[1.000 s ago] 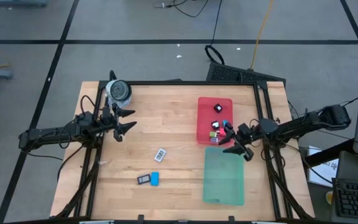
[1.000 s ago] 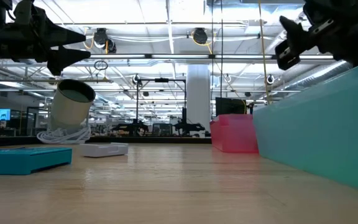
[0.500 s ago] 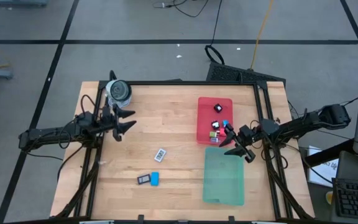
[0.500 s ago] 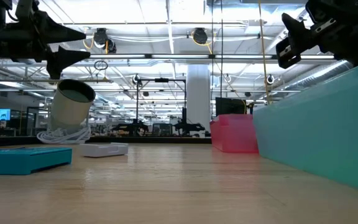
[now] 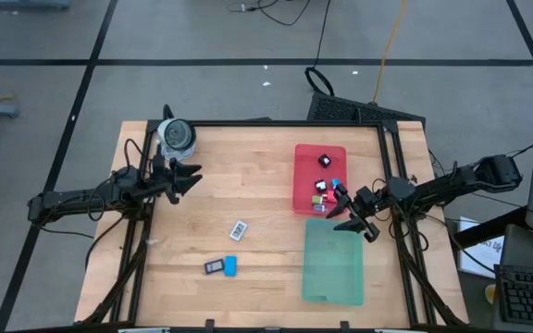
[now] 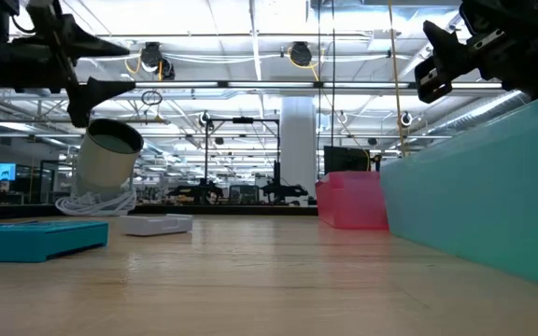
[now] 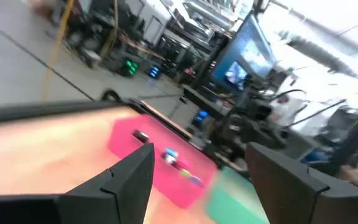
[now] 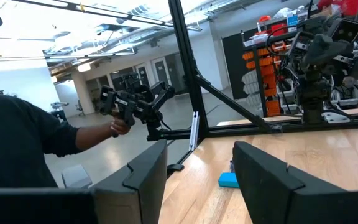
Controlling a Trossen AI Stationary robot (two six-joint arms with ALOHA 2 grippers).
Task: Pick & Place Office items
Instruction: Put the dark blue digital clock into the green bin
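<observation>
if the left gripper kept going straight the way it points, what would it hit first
Probably nothing soon. The left gripper hangs open above the table, aimed across it toward the red tray and the right gripper. The way to the tray looks free, though height is hard to judge.

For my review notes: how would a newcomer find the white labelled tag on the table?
Start at the wooden table in the high view and find the red tray right of centre. Look left and nearer to the white labelled tag, lying alone on bare wood. Unlike the blue bar and dark block below it, it is white with dark print.
</observation>
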